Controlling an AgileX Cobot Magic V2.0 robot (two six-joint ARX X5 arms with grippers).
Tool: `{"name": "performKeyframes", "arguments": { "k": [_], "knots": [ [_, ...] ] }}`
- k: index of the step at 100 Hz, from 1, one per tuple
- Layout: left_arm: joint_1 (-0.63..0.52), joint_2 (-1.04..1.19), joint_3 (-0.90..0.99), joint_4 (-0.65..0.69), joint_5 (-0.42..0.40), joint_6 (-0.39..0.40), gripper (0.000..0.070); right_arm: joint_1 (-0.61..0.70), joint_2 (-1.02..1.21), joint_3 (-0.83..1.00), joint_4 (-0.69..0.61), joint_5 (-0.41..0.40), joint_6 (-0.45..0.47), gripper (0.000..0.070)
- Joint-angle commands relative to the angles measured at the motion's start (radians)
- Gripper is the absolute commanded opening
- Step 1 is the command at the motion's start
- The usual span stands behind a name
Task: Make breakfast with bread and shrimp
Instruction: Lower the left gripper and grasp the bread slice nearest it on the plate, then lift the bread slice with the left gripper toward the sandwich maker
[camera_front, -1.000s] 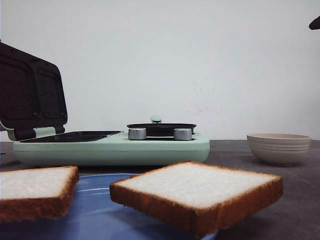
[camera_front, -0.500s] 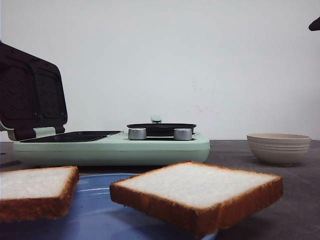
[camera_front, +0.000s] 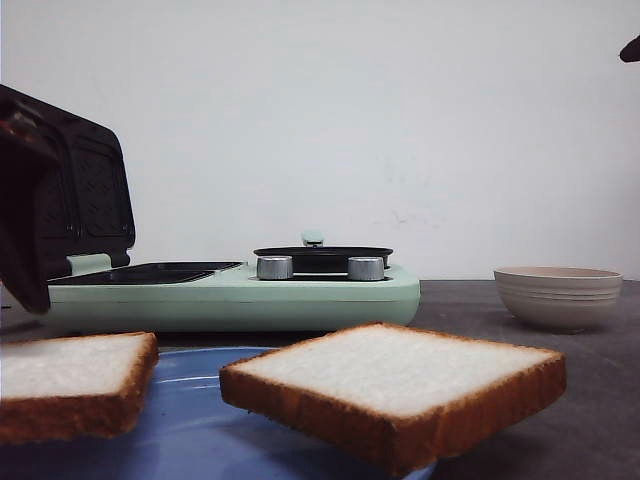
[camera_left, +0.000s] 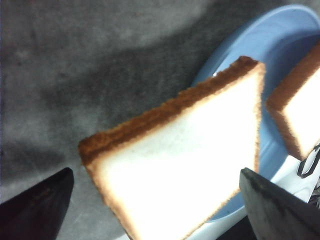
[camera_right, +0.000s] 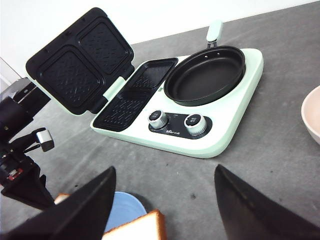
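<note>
While the left gripper (camera_left: 155, 210) hangs just above the blue plate (camera_left: 280, 50), its jaws stand wide apart with nothing in them, and one slice of the bread (camera_left: 185, 155) lies directly beneath the gap, half on the plate and half overhanging the grey tabletop (camera_left: 75, 65). The second slice (camera_left: 300, 110) sits on the same plate just beyond one jaw, close to the first but not touching it. From the front, the left arm shows as a dark blur in front of the raised lid (camera_front: 85, 190) of the mint-green breakfast maker (camera_front: 300, 295), which stands behind the plate with its black frying pan (camera_right: 206, 74) and two silver knobs (camera_right: 176, 121). The right gripper (camera_right: 165, 210) hovers higher up, jaws also spread and empty, looking down on that appliance. A beige ribbed bowl (camera_front: 558, 296) stands off beyond the right jaws; I see no shrimp from here.
</note>
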Motion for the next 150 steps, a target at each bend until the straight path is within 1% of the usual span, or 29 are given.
{"name": "performKeyframes", "arguments": {
  "k": [1,14,19,27,41,49,59,72,85,98,122,128,141,150],
  "knots": [
    [-0.006,0.027,0.004,0.007,0.005,-0.002,0.0596,0.005,0.002,0.01,0.006,0.002,-0.013,0.0387],
    [-0.012,0.052,0.004,0.01,0.005,-0.002,0.0589,0.005,0.002,0.01,0.006,0.002,-0.013,0.0387],
    [-0.014,0.057,0.004,0.014,0.005,-0.002,0.0567,0.005,0.002,0.01,0.006,0.004,-0.013,0.0387],
    [-0.016,0.059,0.004,0.024,0.005,-0.002,0.0464,0.005,0.002,0.01,0.006,0.009,-0.016,0.0387],
    [-0.017,0.059,0.004,0.032,0.005,0.003,0.0321,0.005,0.002,0.01,0.006,0.009,-0.019,0.0387],
    [-0.017,0.059,0.004,0.031,0.005,0.005,0.0191,0.005,0.002,0.01,0.006,0.01,-0.019,0.0387],
    [-0.017,0.059,0.004,0.031,0.005,0.025,0.0,0.005,0.002,0.01,0.006,0.01,-0.02,0.0387],
    [-0.017,0.059,0.004,0.031,0.005,0.058,0.0,0.005,0.002,0.01,0.006,0.01,-0.02,0.0387],
    [-0.017,0.054,0.004,0.031,0.01,0.066,0.0,0.005,0.002,0.01,0.006,0.01,-0.019,0.0387],
    [-0.017,0.017,0.005,0.033,0.046,0.066,0.0,0.005,0.002,0.01,0.006,0.01,-0.02,0.0387],
    [-0.017,-0.097,0.006,0.034,0.056,0.047,0.0,0.005,0.002,0.01,0.006,0.01,-0.023,0.0387],
    [-0.017,-0.124,0.006,0.04,0.076,0.045,0.0,0.005,0.002,0.01,0.006,0.01,-0.023,0.0387],
    [-0.017,-0.185,0.006,0.099,0.123,-0.017,0.0,0.005,0.002,0.01,0.006,0.01,-0.023,0.0387],
    [-0.017,-0.222,0.008,0.167,0.159,-0.082,0.0,0.005,0.002,0.01,0.006,0.01,-0.023,0.0387]
  ]
}}
